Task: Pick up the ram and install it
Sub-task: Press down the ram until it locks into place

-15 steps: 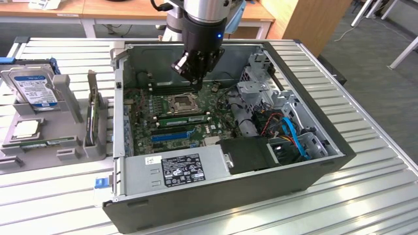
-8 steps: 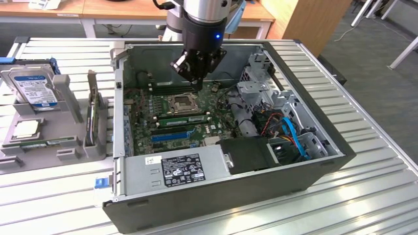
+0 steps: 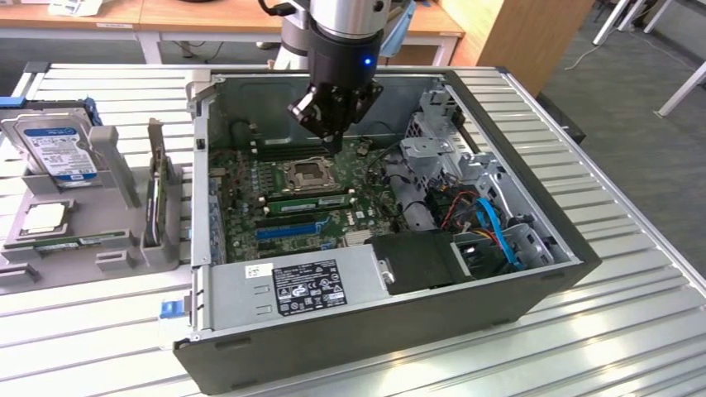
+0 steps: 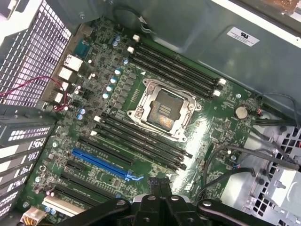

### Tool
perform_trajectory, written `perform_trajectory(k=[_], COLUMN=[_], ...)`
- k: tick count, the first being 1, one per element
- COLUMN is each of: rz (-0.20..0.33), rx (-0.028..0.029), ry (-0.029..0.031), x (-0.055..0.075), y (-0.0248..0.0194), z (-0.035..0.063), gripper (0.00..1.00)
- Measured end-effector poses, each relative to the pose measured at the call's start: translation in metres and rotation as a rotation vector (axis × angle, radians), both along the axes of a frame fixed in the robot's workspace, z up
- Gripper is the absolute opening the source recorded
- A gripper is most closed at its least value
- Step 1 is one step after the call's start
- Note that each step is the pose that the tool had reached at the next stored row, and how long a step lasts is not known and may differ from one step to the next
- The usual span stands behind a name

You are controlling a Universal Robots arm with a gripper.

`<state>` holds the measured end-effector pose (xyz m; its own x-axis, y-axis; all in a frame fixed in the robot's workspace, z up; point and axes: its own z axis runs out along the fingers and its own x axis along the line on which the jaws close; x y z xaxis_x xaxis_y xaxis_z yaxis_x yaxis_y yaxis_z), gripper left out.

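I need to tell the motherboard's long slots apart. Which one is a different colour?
The blue slot; the other long slots are black, except for a cream-white one.

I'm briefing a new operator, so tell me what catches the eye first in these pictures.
The open computer case fills the middle of the slatted table, with the green motherboard and its bare CPU socket exposed. The black gripper hangs inside the case above the memory slots beyond the socket. On the exterior view's left, a hard drive stands upright in a grey holder.
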<state>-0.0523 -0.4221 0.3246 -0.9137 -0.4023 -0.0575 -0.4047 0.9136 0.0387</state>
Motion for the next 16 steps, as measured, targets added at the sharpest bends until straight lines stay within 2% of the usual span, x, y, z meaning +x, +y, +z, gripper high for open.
perform_trajectory(k=[5,7,9,13,16], rz=[-0.050,-0.068,-0.081,-0.105,-0.131], rx=[-0.0001,-0.0002,0.0000,-0.0005,-0.0004], ry=[0.0028,0.0062,0.0157,0.0393,0.0477], x=[-0.0002,-0.0004,-0.0005,-0.0006,-0.0007], y=[-0.0001,0.0000,0.0000,-0.0001,0.0000], z=[0.0000,0.0000,0.0000,0.0001,0.0001], gripper=[0.10,0.10,0.10,0.10,0.10])
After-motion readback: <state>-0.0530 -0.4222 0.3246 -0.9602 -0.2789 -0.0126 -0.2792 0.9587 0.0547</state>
